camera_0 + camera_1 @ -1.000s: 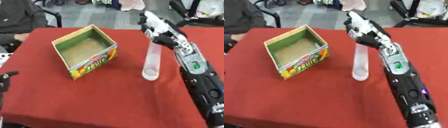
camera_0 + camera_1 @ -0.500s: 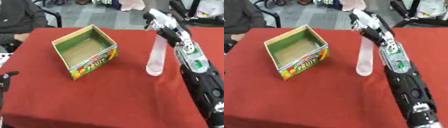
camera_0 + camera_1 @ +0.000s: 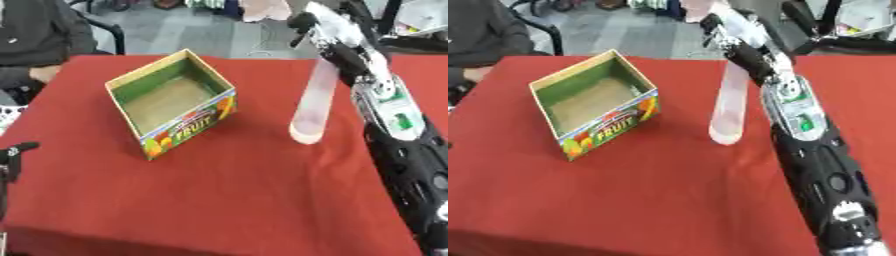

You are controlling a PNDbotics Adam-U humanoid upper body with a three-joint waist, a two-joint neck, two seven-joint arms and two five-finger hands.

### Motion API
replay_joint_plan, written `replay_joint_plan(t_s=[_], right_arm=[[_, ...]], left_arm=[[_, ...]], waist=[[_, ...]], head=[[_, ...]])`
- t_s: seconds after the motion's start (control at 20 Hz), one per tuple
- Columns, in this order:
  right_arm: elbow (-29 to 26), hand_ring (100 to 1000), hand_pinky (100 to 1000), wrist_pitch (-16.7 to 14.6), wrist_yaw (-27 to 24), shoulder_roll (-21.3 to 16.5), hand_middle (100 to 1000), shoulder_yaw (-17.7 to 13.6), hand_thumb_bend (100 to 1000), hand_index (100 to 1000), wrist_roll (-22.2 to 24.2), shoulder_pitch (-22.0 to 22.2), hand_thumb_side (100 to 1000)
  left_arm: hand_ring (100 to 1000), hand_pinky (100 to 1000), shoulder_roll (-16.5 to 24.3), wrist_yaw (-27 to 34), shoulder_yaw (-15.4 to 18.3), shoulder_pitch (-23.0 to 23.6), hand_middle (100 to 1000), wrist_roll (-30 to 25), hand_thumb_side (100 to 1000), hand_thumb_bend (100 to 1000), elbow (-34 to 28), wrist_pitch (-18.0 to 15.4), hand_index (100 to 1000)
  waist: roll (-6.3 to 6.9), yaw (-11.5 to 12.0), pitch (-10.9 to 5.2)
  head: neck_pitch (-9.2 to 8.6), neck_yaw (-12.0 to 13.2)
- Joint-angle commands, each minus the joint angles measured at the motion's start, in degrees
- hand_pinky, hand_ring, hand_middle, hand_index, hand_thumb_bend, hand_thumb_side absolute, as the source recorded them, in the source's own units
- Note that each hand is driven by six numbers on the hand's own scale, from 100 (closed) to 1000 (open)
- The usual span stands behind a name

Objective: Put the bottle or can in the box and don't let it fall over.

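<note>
A tall, pale pink see-through bottle [image 3: 312,105] hangs tilted over the red table [image 3: 219,200], its base [image 3: 305,134] toward me and to the right of the box. My right hand [image 3: 343,44] comes in from the lower right and is curled round the bottle's top end. The open cardboard box [image 3: 188,127] has a green inside, a bare floor and a "FRUIT" label on its front wall. It stands left of centre, about a hand's width from the bottle. Only a black bit of my left hand [image 3: 14,150] shows at the left edge.
My right forearm [image 3: 807,125] runs down the right side of the table. The floor and chair legs lie beyond the table's far edge [image 3: 254,57]. Bare red cloth stretches in front of the box and bottle.
My right hand has risen and moved toward the far edge, taking the bottle's top with it. The bottle's base has lifted and it now leans instead of standing upright. The box has not moved.
</note>
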Motion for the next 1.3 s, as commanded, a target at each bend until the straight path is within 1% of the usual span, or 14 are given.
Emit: replay_joint_plan(t_s=[0.05, 0.2, 0.45, 0.65, 0.8, 0.85, 0.9, 1.0, 1.2, 1.3], right_arm=[[-1.43, 774, 619, 0.14, -1.78, -2.13, 618, 0.16, 100, 400, 1.25, -2.47, 470], [-0.35, 779, 621, 0.78, -2.90, -3.57, 622, -0.10, 100, 401, 3.63, -4.07, 470], [1.62, 777, 623, 1.33, -5.28, -5.55, 619, -0.85, 100, 402, 5.39, -7.86, 470], [3.54, 783, 624, 1.84, -7.17, -6.32, 624, -1.17, 100, 404, 6.85, -10.56, 470], [4.97, 786, 628, 1.88, -8.57, -6.27, 626, -1.66, 100, 407, 7.81, -11.81, 470], [5.33, 786, 629, 1.76, -9.07, -6.25, 626, -1.76, 100, 408, 8.08, -12.17, 451], [5.70, 784, 629, 1.58, -9.45, -6.32, 625, -1.85, 100, 408, 8.27, -12.56, 470], [6.24, 779, 632, 0.96, -10.13, -6.50, 618, -2.11, 100, 407, 8.14, -13.70, 477], [5.60, 772, 641, -1.12, -12.97, -6.57, 608, -1.93, 100, 407, 7.79, -16.22, 470], [5.22, 777, 649, -1.80, -14.61, -6.50, 608, -1.83, 100, 409, 8.13, -16.84, 470]], left_arm=[[100, 679, 1.03, 0.21, -0.58, -1.13, 1000, -0.66, 896, 130, -0.76, -0.04, 972], [100, 680, 1.09, 0.97, -1.89, -2.42, 1000, -1.83, 900, 134, -0.49, 0.24, 972], [100, 680, 1.28, 2.45, -4.62, -4.86, 1000, -4.71, 906, 138, 0.13, 0.83, 973], [100, 680, 1.52, 3.48, -6.80, -7.22, 1000, -7.16, 916, 143, 0.70, 1.37, 974], [100, 680, 1.82, 3.92, -8.28, -8.65, 1000, -8.98, 928, 144, 1.28, 1.64, 975], [100, 680, 1.97, 3.91, -8.83, -9.21, 1000, -9.68, 930, 144, 1.64, 1.74, 975], [100, 681, 2.12, 3.89, -9.29, -9.72, 1000, -10.34, 935, 145, 2.03, 1.78, 976], [100, 682, 2.41, 3.89, -10.15, -10.72, 1000, -11.59, 939, 145, 2.89, 1.81, 977], [100, 682, 2.70, 3.93, -11.17, -12.46, 1000, -13.38, 943, 148, 4.13, 1.72, 977], [100, 683, 2.62, 4.22, -11.69, -13.83, 1000, -14.01, 934, 149, 4.47, 1.81, 978]], waist=[[-0.02, 0.76, -0.62], [-0.17, 3.00, -0.26], [-0.92, 7.25, 0.56], [-2.13, 11.18, 1.66], [-3.10, 13.84, 2.17], [-3.48, 14.81, 2.32], [-3.83, 15.67, 2.42], [-4.52, 17.32, 2.54], [-5.87, 19.87, 2.92], [-6.48, 21.52, 3.23]], head=[[-0.66, -0.64], [-1.45, -2.18], [-3.24, -5.51], [-5.04, -9.03], [-6.16, -11.85], [-6.46, -12.90], [-6.66, -13.76], [-6.83, -15.37], [-7.43, -18.02], [-8.00, -19.92]])
